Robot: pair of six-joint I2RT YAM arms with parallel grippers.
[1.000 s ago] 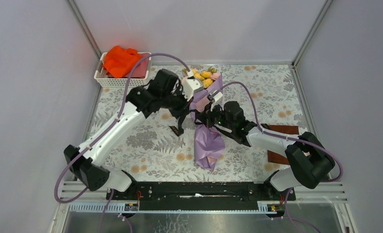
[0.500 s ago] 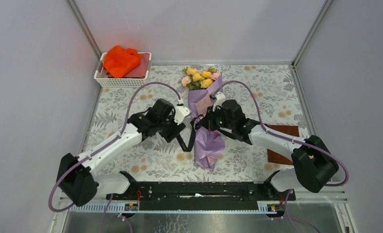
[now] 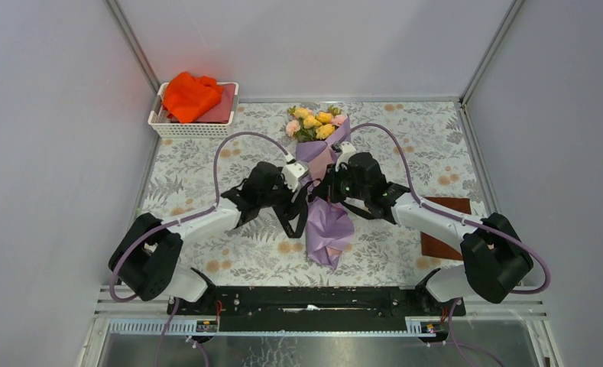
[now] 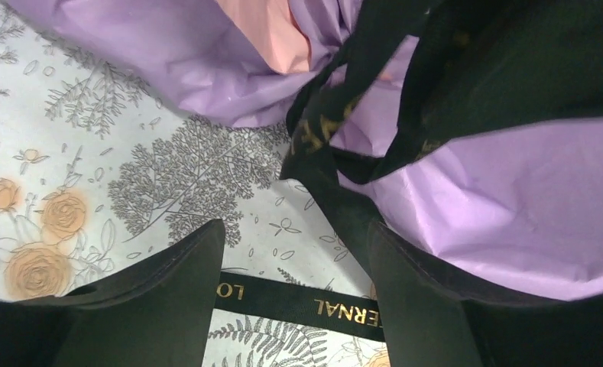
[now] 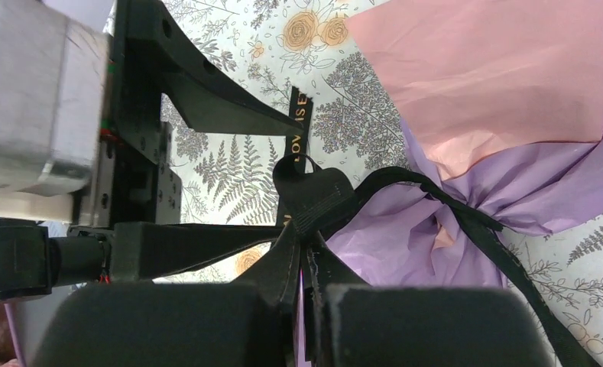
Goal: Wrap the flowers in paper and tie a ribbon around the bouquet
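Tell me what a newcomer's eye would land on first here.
The bouquet, a lavender-wrapped cone with yellow and pink flowers at its far end, lies mid-table. Both arms meet at its waist: the right gripper pinches the black ribbon there, and the left gripper stands open beside it. A bright orange cloth sits in a white basket at the far left corner.

Crinkled matt paper (image 4: pixel 512 206), satin ribbon (image 4: pixel 283 298)
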